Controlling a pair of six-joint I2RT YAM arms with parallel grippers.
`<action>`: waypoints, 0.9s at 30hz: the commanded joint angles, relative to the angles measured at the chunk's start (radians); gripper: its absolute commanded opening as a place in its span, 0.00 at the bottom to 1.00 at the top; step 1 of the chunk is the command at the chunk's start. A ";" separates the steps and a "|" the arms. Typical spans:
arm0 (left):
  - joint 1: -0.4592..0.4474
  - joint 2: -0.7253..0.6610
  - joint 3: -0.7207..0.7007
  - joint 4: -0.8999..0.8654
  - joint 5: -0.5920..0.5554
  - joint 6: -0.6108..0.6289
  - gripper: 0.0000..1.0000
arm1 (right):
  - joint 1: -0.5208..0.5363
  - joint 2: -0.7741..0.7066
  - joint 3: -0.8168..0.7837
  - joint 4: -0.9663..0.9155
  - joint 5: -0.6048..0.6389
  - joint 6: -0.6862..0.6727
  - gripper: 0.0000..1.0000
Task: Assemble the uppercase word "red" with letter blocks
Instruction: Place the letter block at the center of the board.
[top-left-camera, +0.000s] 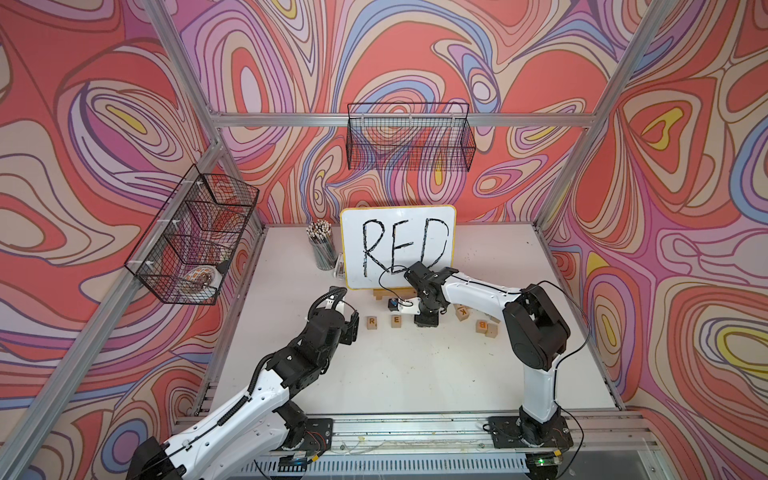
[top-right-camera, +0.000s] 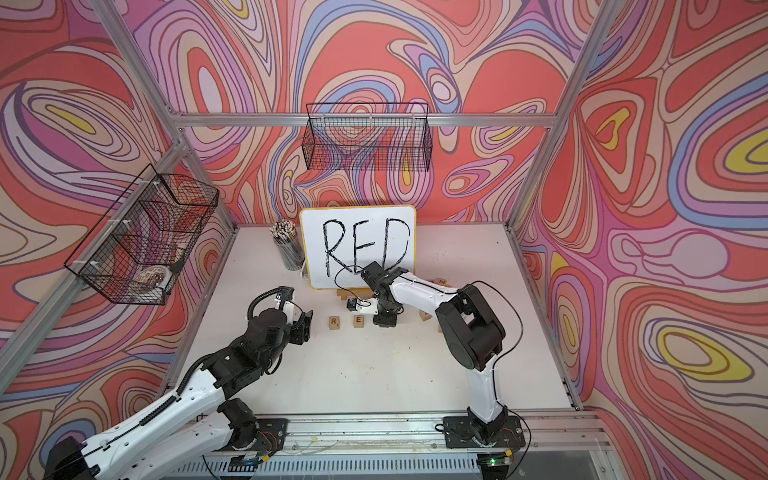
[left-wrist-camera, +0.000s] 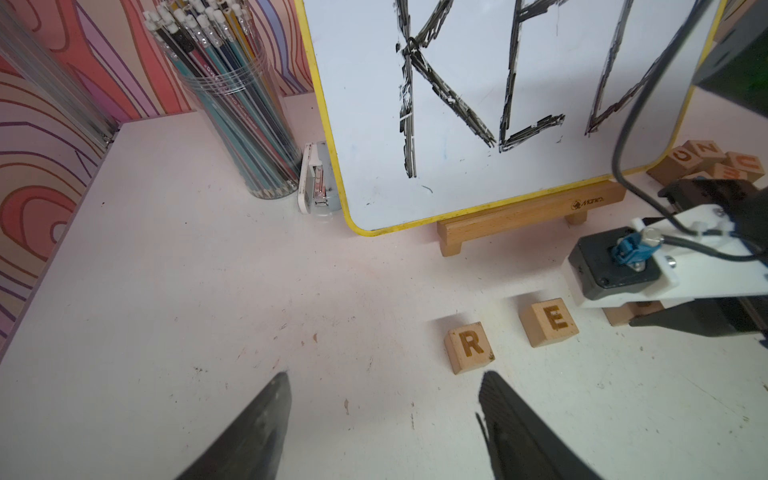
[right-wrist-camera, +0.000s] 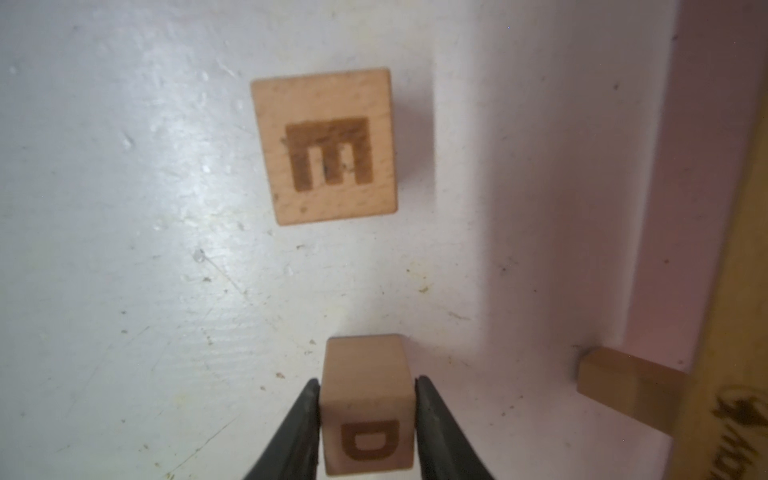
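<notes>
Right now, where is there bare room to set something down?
Free: the table from the R block and E block to the front rail. Crowded: by the whiteboard, pencil cup, spare blocks and right gripper gripping the D block.

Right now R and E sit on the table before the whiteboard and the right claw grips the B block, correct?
Not B: the right wrist view shows the right claw gripping the D block. R block and E block do sit on the table before the whiteboard.
</notes>
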 joint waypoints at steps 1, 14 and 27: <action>0.005 0.001 0.019 -0.011 -0.017 0.005 0.75 | -0.005 0.006 0.013 0.010 0.006 0.011 0.41; 0.005 0.004 0.019 -0.004 -0.015 0.006 0.75 | -0.005 -0.098 -0.013 0.030 -0.057 0.023 0.45; 0.005 0.005 0.013 0.007 -0.014 0.005 0.75 | -0.003 -0.325 -0.129 0.136 -0.037 0.450 0.45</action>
